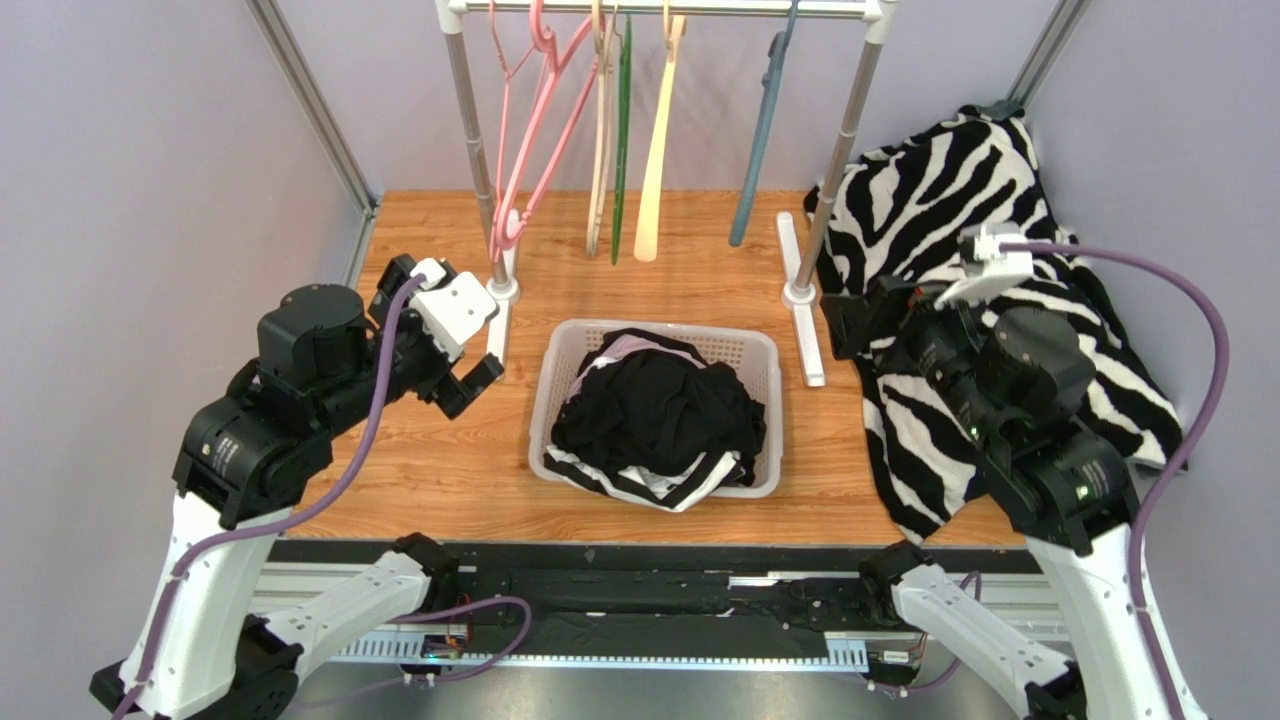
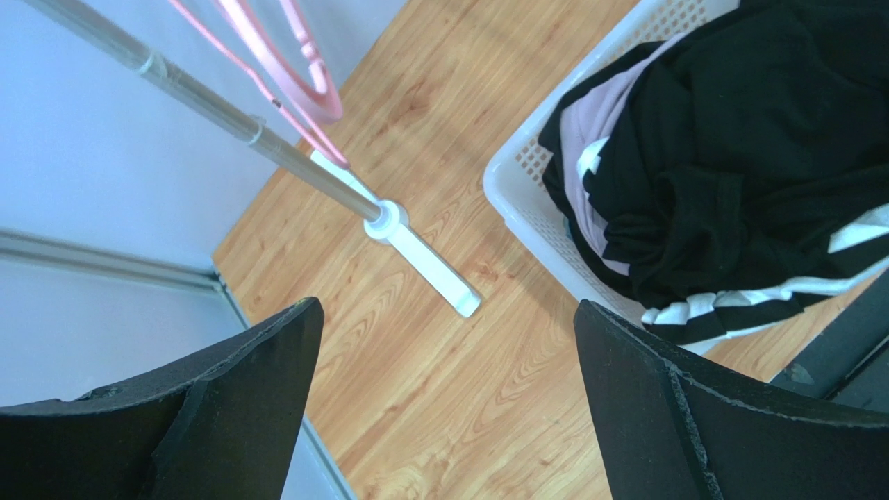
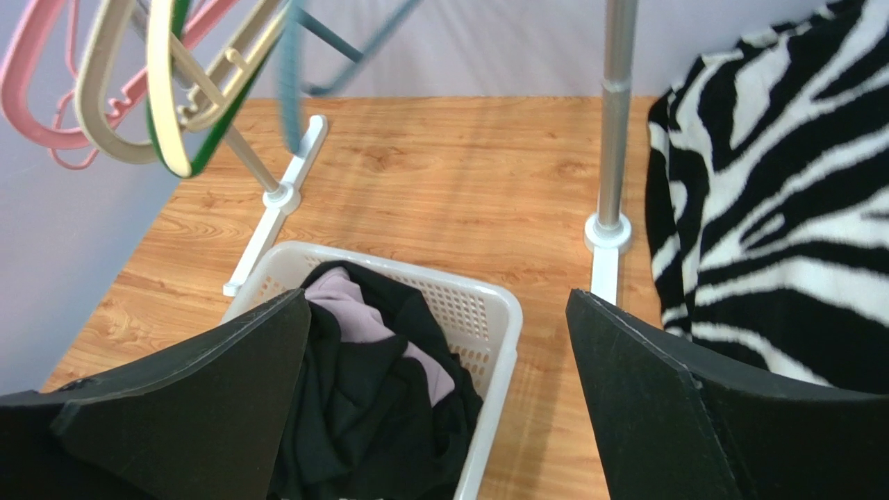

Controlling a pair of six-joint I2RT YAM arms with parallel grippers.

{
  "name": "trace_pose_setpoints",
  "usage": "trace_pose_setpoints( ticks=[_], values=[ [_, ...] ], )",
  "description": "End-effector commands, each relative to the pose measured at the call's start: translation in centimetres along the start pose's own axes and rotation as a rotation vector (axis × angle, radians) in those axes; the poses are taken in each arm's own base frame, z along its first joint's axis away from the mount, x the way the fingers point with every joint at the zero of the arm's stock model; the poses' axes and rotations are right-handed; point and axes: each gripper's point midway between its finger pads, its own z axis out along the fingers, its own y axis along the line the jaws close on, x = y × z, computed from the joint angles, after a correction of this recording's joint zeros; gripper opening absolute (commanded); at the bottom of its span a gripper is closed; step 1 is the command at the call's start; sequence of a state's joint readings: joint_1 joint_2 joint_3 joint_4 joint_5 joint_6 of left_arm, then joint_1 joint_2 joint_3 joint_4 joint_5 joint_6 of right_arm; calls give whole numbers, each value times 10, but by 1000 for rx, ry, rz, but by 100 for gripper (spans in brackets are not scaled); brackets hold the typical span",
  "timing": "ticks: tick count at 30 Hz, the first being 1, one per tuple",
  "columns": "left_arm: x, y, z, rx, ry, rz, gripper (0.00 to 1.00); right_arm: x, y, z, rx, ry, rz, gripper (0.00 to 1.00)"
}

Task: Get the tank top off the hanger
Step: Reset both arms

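The zebra-striped blanket lies spread on the right side of the table, off any hanger, and also fills the right of the right wrist view point(image 3: 783, 208). Several bare hangers hang on the rack: pink point(image 1: 526, 135), green point(image 1: 621, 135), cream point(image 1: 657, 150) and blue point(image 1: 759, 135). My right gripper point(image 3: 438, 302) is open and empty, over the left edge of the blanket, facing the basket. My left gripper point(image 2: 447, 313) is open and empty above bare wood near the rack's left foot point(image 2: 423, 258).
A white basket point(image 1: 661, 333) full of black, lilac and striped clothes sits at the table's middle front. The rack's two posts point(image 1: 842, 135) and white feet point(image 1: 796, 293) stand behind it. Grey walls close in the left, right and back.
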State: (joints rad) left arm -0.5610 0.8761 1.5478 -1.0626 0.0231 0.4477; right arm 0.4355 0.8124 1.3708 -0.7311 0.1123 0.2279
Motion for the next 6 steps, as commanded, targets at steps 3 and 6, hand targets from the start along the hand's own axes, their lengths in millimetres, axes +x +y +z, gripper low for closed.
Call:
trace_pose_setpoints(
  ticks=[3, 6],
  values=[
    [2, 12, 13, -22, -4, -130, 99, 32, -28, -13, 120, 13, 52, 100],
    [19, 24, 24, -56, 28, -184, 99, 49, -37, -9, 155, 51, 35, 100]
  ],
)
